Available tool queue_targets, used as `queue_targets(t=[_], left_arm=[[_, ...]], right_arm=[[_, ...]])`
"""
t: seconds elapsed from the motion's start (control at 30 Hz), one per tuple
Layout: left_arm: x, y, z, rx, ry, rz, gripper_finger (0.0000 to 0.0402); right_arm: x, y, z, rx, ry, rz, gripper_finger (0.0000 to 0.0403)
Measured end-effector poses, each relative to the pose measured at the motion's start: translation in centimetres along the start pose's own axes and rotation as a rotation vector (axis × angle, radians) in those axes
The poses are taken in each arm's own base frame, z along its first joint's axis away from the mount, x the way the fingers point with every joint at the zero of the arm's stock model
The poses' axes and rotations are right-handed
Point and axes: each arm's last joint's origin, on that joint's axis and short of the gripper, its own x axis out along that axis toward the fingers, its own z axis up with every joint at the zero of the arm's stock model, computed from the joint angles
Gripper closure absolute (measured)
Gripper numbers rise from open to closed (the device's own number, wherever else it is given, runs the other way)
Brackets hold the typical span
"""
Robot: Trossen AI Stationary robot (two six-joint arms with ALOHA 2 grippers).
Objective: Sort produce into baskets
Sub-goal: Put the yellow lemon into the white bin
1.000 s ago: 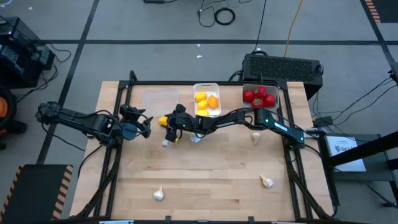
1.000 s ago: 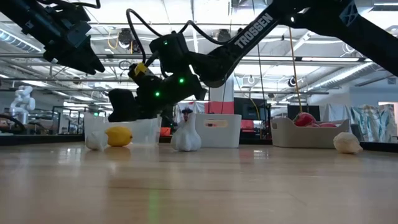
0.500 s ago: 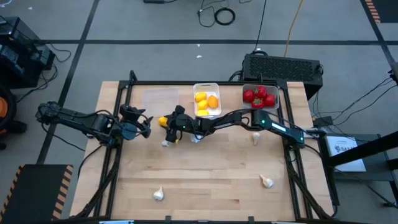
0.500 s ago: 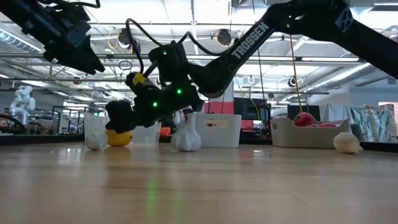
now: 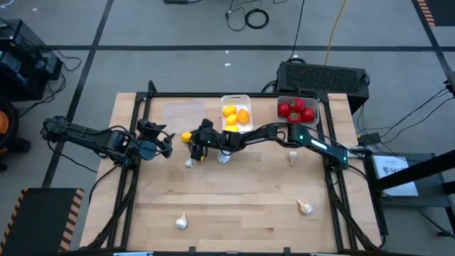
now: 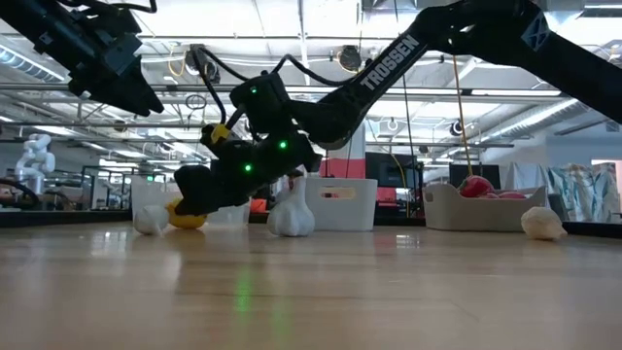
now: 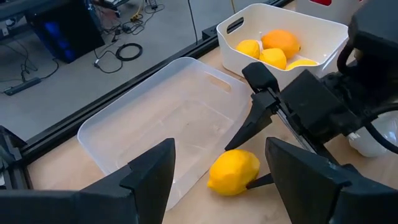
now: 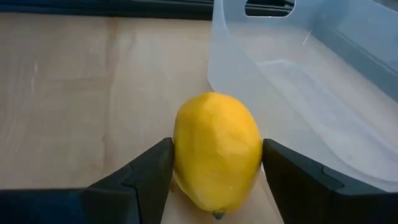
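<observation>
Yellow lemon: lying on the wooden table just beside the clear tray, between the fingers of the right gripper.
Right gripper: reaching low across the table, jaws spread wide on either side of the lemon; whether the fingers press it yet I cannot tell, so no firm hold to call.
Why there: this lemon looks like the last loose one, and the white tray with the other lemons sits just behind.
Left gripper: waiting near the table's left edge, fingers apart, holding nothing.
Red tomatoes: already in the far-right tray.
Garlic: one bulb near the lemon, another by the arm, more spread towards the front.
In the way: the clear tray's wall beside the lemon crowds the grip.
</observation>
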Motion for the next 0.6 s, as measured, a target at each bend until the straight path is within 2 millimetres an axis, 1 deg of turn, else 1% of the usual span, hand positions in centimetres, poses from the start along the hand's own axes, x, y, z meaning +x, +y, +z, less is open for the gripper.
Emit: queue_targets(t=[0.17, 0.27, 0.4, 0.6], left_arm=[[0.0, 0.0, 0.0, 0.000, 0.000, 0.000, 0.0146], [0.0, 0.0, 0.0, 0.000, 0.000, 0.000, 0.0146], [0.0, 0.0, 0.0, 0.001, 0.000, 0.000, 0.0146], [0.0, 0.0, 0.0, 0.001, 0.003, -0.004, 0.0146]], right_arm=[[0.1, 0.1, 0.9, -0.022, -0.011, 0.003, 0.0170], [0.1, 0.1, 1.3, -0.026, 0.013, 0.008, 0.0170], [0.1, 0.0, 1.3, -0.008, 0.070, 0.008, 0.0180], [0.1, 0.0, 1.3, -0.008, 0.084, 0.009, 0.0202]])
